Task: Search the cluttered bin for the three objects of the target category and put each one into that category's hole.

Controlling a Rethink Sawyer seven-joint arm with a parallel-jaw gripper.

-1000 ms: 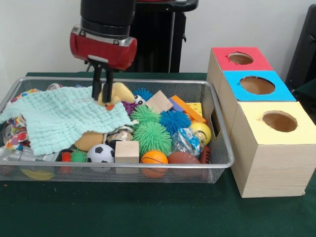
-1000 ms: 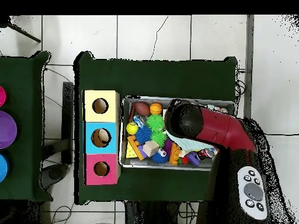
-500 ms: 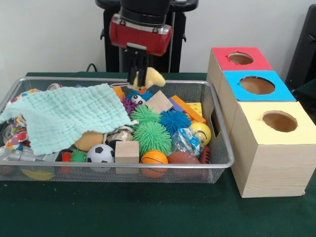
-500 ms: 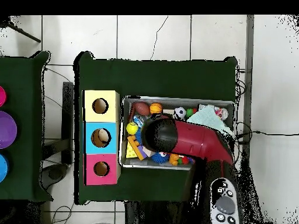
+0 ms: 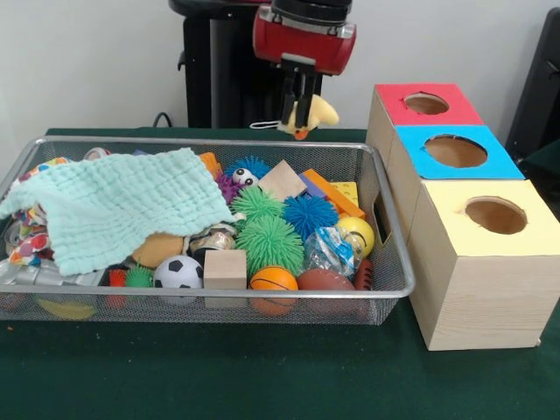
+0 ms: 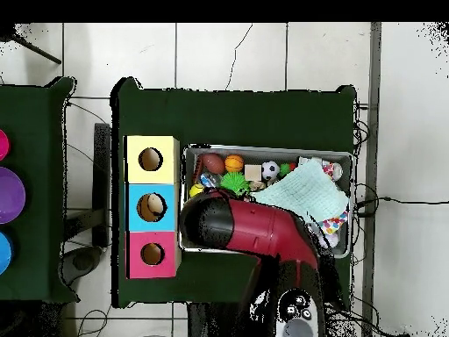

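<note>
- Since a second ago my gripper (image 5: 302, 112) has carried the yellow plush toy (image 5: 313, 114) from the bin's (image 5: 385, 262) middle toward its far-right corner.
- Jaws stay clamped on it.
- Best to centre over the right hole before releasing.

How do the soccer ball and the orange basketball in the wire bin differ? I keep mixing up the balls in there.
The black-and-white soccer ball has dark patches on white; the orange basketball has thin dark lines on orange. The soccer ball sits left of the wooden cube, the basketball right of it. Both are small, round and lie against the bin's front wall.
</note>
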